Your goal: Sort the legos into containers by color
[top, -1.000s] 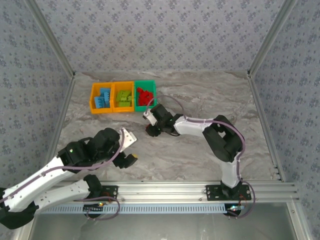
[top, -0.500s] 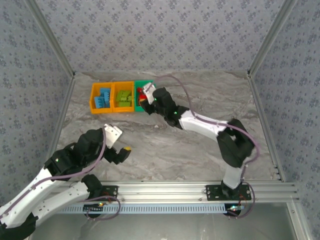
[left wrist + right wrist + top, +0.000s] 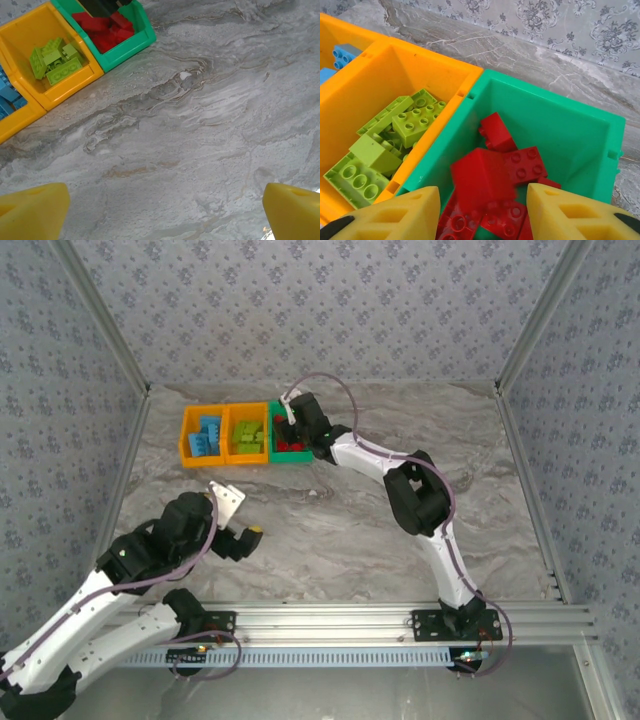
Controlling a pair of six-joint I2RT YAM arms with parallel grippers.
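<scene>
Legos (image 3: 520,170): red lying in green bin (image 3: 560,125), lime in middle orange bin (image 3: 400,70), blue in end orange bin (image 3: 186,436).
Containers (image 3: 246,461): sitting joined, far left of worktop (image 3: 200,125).
Right gripper (image 3: 482,195): hanging over green bin, jaws apart around red brick (image 3: 482,172).
Left gripper (image 3: 162,210): hovering over worktop, jaws spread, empty.

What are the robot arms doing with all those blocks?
They are sorting bricks by color. The right gripper hangs open over the green bin, just above the red bricks. Lime bricks lie in the orange bin beside it, blue bricks in the end bin. The left gripper hovers open over the table.
</scene>
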